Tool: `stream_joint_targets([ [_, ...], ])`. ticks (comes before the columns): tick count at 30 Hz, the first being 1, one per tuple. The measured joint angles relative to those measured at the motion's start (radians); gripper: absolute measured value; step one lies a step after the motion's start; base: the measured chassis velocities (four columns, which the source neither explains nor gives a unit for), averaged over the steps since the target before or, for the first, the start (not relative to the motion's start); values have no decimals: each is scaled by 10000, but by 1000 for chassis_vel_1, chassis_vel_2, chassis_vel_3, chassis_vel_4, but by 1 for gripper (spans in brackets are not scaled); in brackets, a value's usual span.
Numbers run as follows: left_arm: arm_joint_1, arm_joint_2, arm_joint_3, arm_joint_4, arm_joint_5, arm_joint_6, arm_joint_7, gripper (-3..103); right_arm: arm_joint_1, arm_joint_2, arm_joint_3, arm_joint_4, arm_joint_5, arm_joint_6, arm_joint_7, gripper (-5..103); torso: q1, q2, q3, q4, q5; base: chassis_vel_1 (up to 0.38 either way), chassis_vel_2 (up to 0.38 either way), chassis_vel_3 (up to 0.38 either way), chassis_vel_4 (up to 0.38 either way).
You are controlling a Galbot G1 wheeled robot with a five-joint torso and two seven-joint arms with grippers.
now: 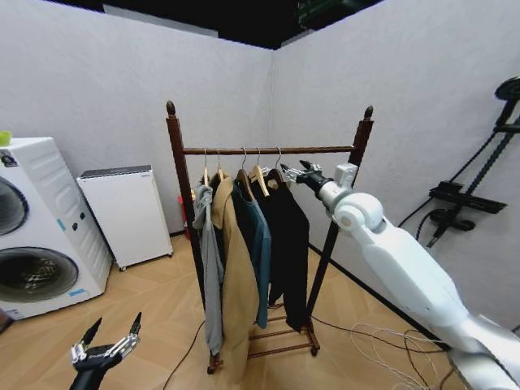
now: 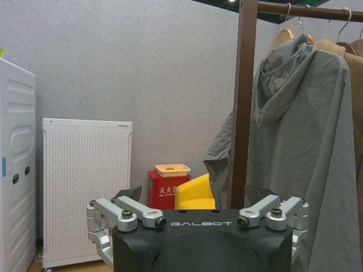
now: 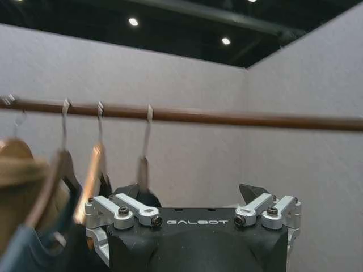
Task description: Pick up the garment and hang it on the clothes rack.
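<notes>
the left part of the rail [image 1: 268, 150] is taken up by hangers with a grey hoodie [image 1: 210, 268], a tan coat [image 1: 234, 292], a teal jacket [image 1: 258, 244] and the black coat [image 1: 288, 244], packed close. bare rail is left between the black coat and the right upright [image 1: 360, 142]; that gap is occupied by the right gripper [image 1: 294, 170], fingers spread. open floor [image 1: 154, 317] is seen around the left gripper [image 1: 114, 337], with a washer [image 1: 41, 227] and a white cabinet [image 1: 126, 215] beyond.
</notes>
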Motion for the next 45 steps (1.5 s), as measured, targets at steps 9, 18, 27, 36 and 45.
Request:
stream_joint_targets([
  [9, 0, -1, 0, 0, 0, 0, 0, 100, -4798, 700, 3373, 1120, -2157, -244, -536, 100, -1, 1, -1, -3, -3, 0, 0, 0, 0],
  [18, 0, 0, 0, 0, 0, 0, 0, 100, -6082, 1118, 4219, 1798, -2659, 107, -695, 100, 1, 0, 0, 1, -5, 0, 0, 0, 0],
  [27, 0, 0, 0, 0, 0, 0, 0, 100, -6449, 1272, 4456, 2114, -2771, 533, -661, 100, -4, 2, -2, 0, -5, 76, -74, -71, 85],
  [36, 1, 0, 0, 0, 0, 0, 0, 100, -6963, 1454, 4676, 2669, -2887, 592, -637, 100, 3, -1, 0, 4, -6, -4, -34, -24, -11],
  [45, 0, 0, 0, 0, 0, 0, 0, 100, -8579, 2422, 5408, 2935, -3726, 1332, -863, 100, 3, -1, 0, -3, -4, -88, -56, -60, -89],
])
